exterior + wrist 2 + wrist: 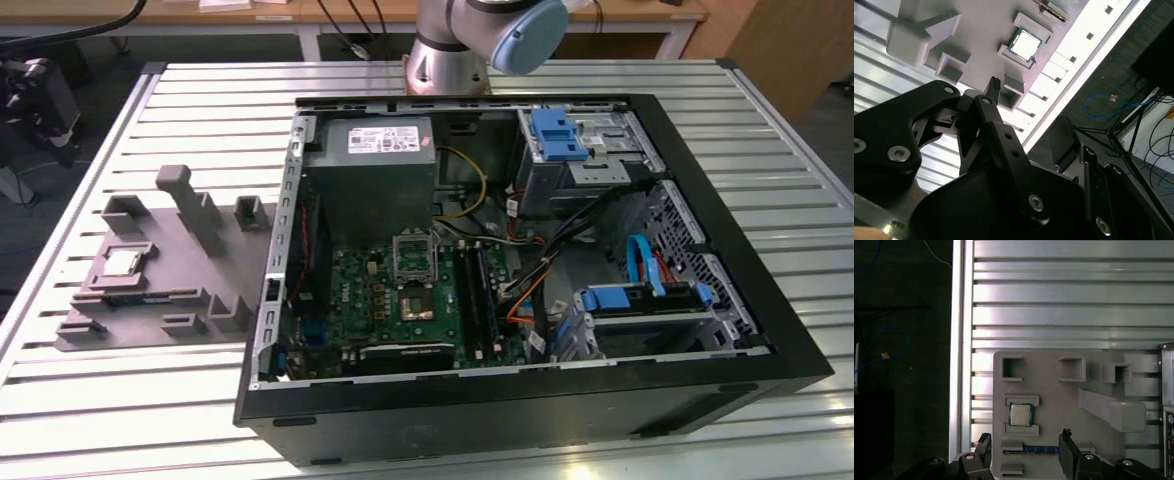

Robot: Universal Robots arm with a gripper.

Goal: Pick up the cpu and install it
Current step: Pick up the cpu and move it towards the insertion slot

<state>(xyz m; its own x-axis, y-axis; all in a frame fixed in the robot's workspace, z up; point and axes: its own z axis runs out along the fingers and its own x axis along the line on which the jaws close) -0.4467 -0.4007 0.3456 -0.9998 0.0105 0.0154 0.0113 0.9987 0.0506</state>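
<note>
Currently: cpu (1020, 414), probably light, stiff, fragile; seated in grey tray (1064, 395). Grip opposite edges. Empty gripper (1026, 436), fingers apart.

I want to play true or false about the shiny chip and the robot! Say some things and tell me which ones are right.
1. The cpu lies in the grey tray. True.
2. The gripper is shut on the cpu. False: it is open and empty, above the tray.
3. The computer case is open, with its insides showing. True.
4. The tray sits inside the computer case. False: it lies beside the case on the slatted table, at the exterior view's left.
</note>
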